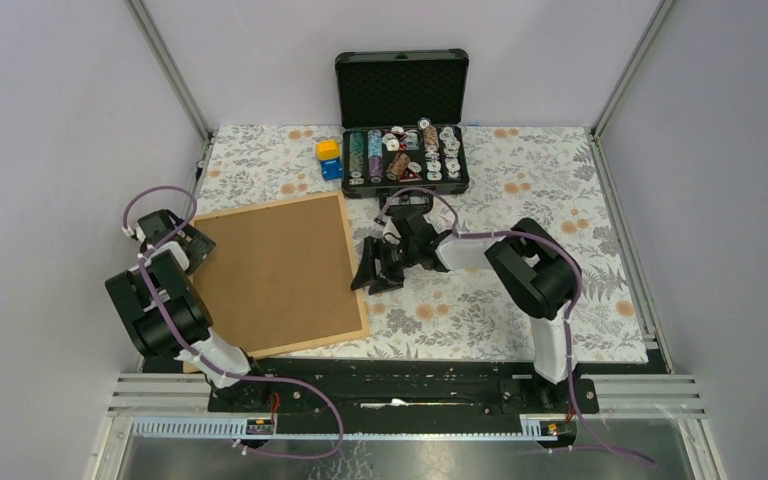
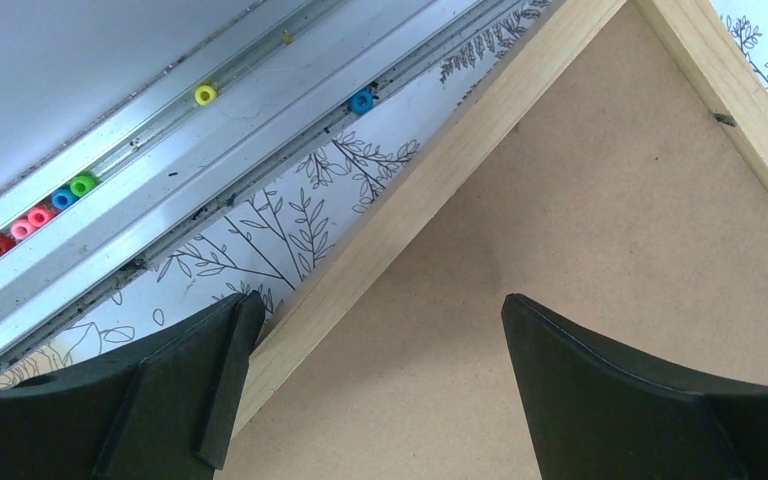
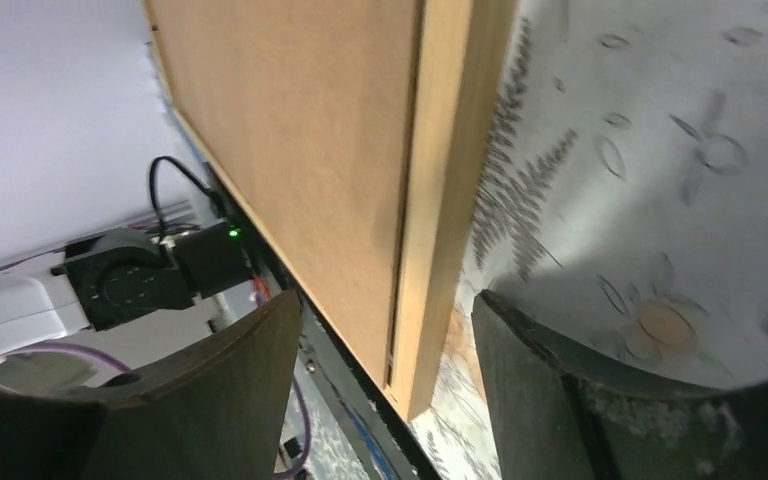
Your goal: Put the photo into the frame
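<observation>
A floral-patterned table cloth covers the work surface. On its left half lies the frame, flat and turned a little askew, its near corner reaching the table's front edge. It is a large rectangle of thin, pale natural wood, and a plain brown backing board fills it from rail to rail. At the back of the table stands an open black case, its lid upright and its tray packed with round chips.

The left gripper is at the frame's left corner with its jaws spread wide: one finger is over the cloth just outside the wooden rail, the other over the board. The right gripper is just beside the frame's right rail, jaws apart, nothing held.

A yellow block and a blue block sit touching, left of the case.
</observation>
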